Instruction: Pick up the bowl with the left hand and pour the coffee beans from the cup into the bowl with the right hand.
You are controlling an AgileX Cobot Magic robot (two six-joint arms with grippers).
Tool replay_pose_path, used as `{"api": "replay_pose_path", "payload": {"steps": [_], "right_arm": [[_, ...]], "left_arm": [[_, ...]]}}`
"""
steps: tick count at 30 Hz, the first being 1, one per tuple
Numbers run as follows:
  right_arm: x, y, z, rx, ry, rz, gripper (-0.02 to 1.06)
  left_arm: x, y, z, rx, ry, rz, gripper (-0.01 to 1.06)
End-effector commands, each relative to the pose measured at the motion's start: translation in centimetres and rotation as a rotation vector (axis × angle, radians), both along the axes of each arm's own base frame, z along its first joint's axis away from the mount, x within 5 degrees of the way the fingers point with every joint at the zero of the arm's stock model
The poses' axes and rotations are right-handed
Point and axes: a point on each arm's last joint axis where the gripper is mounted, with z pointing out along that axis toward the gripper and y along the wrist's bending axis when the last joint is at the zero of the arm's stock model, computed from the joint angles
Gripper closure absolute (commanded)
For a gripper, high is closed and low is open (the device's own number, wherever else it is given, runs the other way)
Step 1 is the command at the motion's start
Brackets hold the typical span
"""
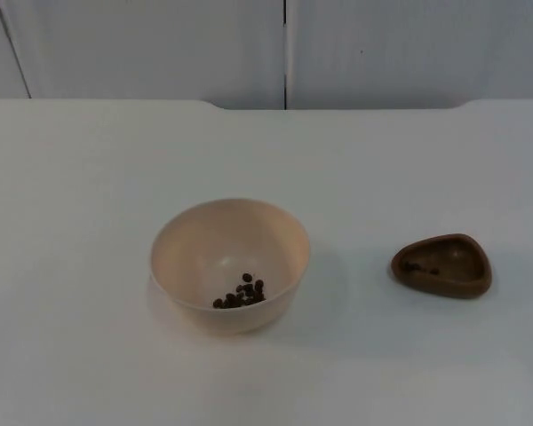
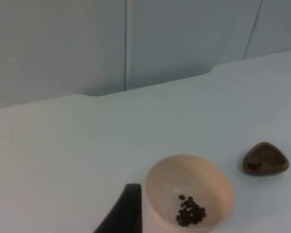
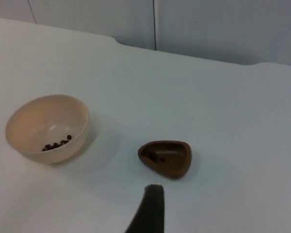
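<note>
Bowl (image 1: 229, 264) on desk (image 1: 89, 177), coffee beans (image 1: 241, 294) already inside. Cup (image 1: 441, 264) set down right of bowl, apparently nearly emptied. Left pincer (image 2: 121, 213), right pincer (image 3: 150, 208) hover nearby; finger state unclear. Pour looks done.

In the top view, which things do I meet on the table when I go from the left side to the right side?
Going from left to right: the cream bowl, with the coffee beans lying inside it, then the brown cup, standing apart from the bowl on the white table.
</note>
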Motion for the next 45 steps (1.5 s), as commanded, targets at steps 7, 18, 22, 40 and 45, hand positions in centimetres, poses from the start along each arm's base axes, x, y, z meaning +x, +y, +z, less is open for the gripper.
{"api": "replay_pose_path", "payload": {"steps": [7,18,22,40,45], "right_arm": [[-2.9,-1.4,-2.2,-0.054,-0.011,-0.023,0.29],[-3.5,-1.6,-4.1,-0.063,0.033,-0.02,0.29],[-3.5,-1.6,-4.1,-0.065,0.032,-0.022,0.29],[-3.5,-1.6,-4.1,-0.063,0.033,-0.02,0.29],[-3.5,-1.6,-4.1,-0.063,0.033,-0.02,0.29]], "left_arm": [[-3.5,1.4,-2.0,0.004,-0.059,0.0,0.08],[-6.3,2.8,-3.1,0.047,-0.075,0.011,0.08],[-6.7,2.9,-3.5,0.057,-0.055,0.01,0.08],[-5.9,3.1,-7.0,0.124,0.108,0.061,0.08],[-5.8,3.3,-6.9,0.106,0.11,0.094,0.08]]}}
